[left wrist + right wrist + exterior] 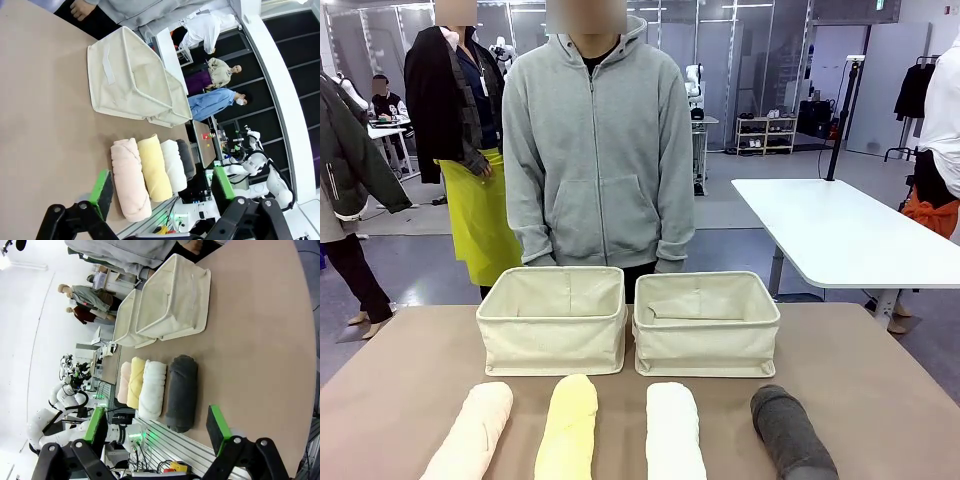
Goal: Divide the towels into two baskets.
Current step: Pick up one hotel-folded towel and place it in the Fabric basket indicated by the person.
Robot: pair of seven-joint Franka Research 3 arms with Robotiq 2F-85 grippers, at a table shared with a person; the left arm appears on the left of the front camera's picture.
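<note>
— Along the six o'clock edge of the surface [880, 380], four rolls: pink towel [470, 432], yellow towel [568, 428], white towel [674, 432], dark grey towel [790, 430].
— Left basket [552, 340] and right basket [705, 345] side by side at twelve o'clock; left claw [163, 186] and right claw [157, 424] both spread wide, empty.

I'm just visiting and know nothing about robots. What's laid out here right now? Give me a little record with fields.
Towels: four rolls in a row at the near edge, from the robot's left: pink towel, yellow towel, white towel, grey towel
Baskets: left basket and right basket, side by side behind the towels, both empty
Surface: tan table
Person: standing behind the baskets, grey hoodie
Left fingers: open, holding nothing
Right fingers: open, holding nothing
Progress: no towel in a basket yet
</note>
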